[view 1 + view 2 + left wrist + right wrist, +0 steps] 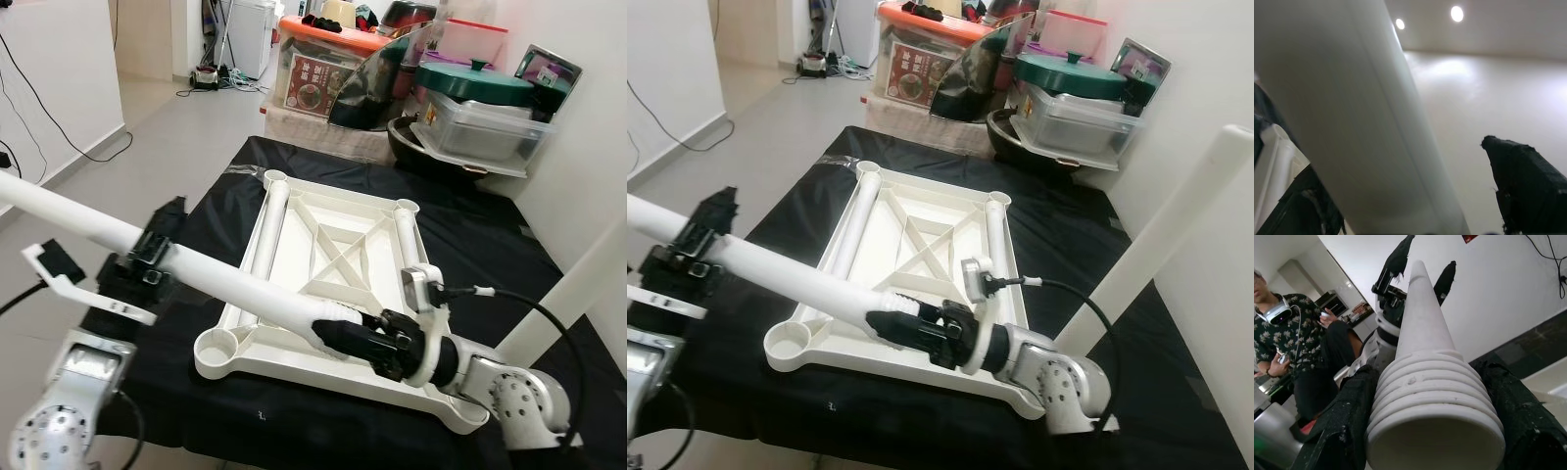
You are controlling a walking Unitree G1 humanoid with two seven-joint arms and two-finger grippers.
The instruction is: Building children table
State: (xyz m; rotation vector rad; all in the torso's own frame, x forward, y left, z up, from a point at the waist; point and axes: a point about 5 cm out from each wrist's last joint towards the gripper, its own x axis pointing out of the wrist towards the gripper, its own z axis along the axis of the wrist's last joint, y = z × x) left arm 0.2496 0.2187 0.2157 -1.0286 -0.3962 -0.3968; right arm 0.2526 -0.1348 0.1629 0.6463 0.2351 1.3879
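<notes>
Both grippers are on one long white table leg (206,269), which I see running across the scene from about nine o'clock toward the centre. My right gripper (345,335) is clamped on the leg's threaded end, its black fingers (1344,426) pressed on either side of the ridged collar (the right wrist view looks straight down the open tube). My left gripper (157,240) grips the same leg farther up its length, at about nine o'clock, with a black finger (1528,186) showing beside the white tube in the left wrist view.

Below the leg lies the white tabletop frame (333,245), upside down on a black cloth (490,255) spread over a table. Its ribbed underside faces up, with a round socket at each corner; the near-left socket (217,350) sits at about seven o'clock, left of the leg's threaded end and not touching it as far as I can tell. A second white leg (1156,245) leans across the cloth at three o'clock.

At twelve o'clock, beyond the cloth, stand stacked storage boxes (323,69) and a green-lidded pot (475,83) on a clear container. In the right wrist view a person (1288,338) in a patterned shirt with a headset sits well behind the left gripper.
</notes>
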